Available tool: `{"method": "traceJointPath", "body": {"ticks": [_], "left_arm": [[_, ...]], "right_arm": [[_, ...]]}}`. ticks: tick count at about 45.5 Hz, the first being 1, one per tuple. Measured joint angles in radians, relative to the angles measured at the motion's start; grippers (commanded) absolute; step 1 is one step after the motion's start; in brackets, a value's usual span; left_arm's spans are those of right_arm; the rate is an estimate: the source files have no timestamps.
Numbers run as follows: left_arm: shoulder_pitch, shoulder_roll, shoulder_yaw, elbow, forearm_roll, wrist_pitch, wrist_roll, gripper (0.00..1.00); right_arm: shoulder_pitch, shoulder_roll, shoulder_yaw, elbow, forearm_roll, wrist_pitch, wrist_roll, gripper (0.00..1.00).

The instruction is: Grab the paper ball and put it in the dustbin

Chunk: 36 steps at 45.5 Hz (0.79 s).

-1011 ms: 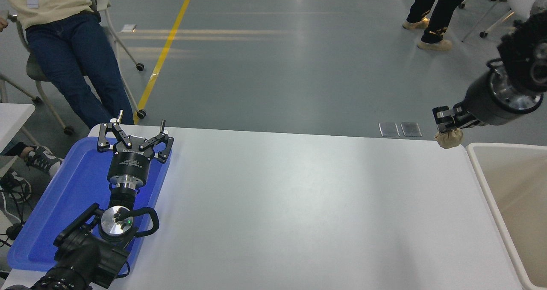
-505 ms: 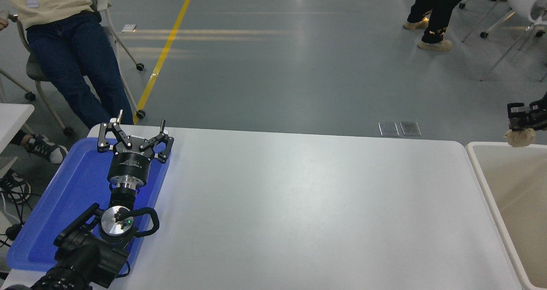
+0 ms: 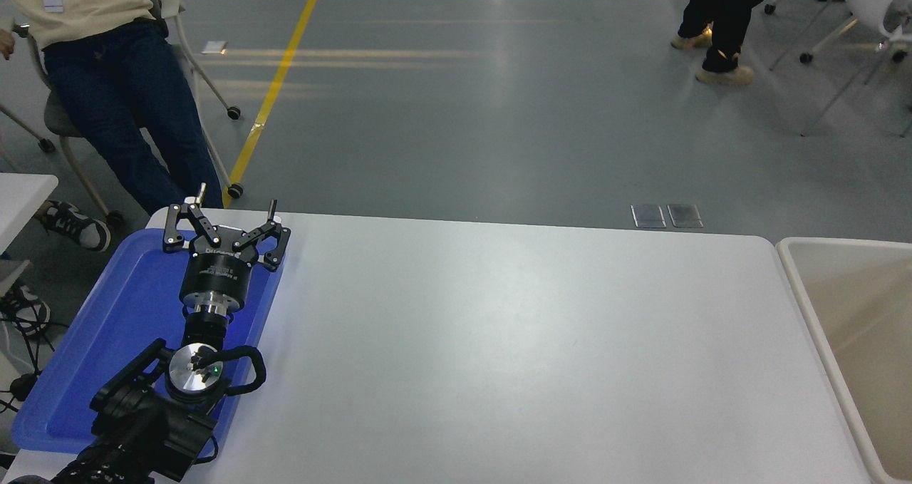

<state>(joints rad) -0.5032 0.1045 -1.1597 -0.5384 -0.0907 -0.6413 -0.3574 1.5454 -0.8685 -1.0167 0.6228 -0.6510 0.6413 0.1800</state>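
1. Paper ball and right gripper are both out of the head view at this moment; neither can be located from it, so whether the ball is held or already dropped cannot be told.
2. The dustbin (image 3: 798, 284) stands at the right end of the white table (image 3: 499, 341), its cream rim touching or just beside the table's edge. The part of its inner wall that shows holds nothing visible; the rest is cut off by the picture's border.
3. The left gripper (image 3: 222, 217) is parked over the blue tray (image 3: 85, 370) at the lower left, its fingers spread wide and holding nothing.
4. Handling, as a judgement from the task alone: a crumpled wad of paper should be very light, soft and springy. It gives under pressure rather than breaking, and its rough creases should keep it from slipping. A pinch across its middle, with moderate squeeze, ought to be enough; too light a closure could let it pop out sideways.
5. Because it weighs so little, it may cling to a finger pad or drift on release, so letting go well inside the bin's rim seems wise.
6. A seated person (image 3: 107, 56) is at the far left, and another person's legs (image 3: 727, 21) stand at the far right.
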Motion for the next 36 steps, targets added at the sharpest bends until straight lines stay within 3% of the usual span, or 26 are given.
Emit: {"method": "traceJointPath", "body": {"ticks": [15,36], "left_arm": [[0.0,0.0,0.0,0.0,0.0,0.0,0.0,1.0],[0.0,0.0,0.0,0.0,0.0,0.0,0.0,1.0]], "right_arm": [[-0.357,0.033,0.23,-0.305,0.0,-0.011,0.048,0.0],[-0.653,0.173,0.35,-0.494,0.129,-0.181,0.03,0.0]]}}
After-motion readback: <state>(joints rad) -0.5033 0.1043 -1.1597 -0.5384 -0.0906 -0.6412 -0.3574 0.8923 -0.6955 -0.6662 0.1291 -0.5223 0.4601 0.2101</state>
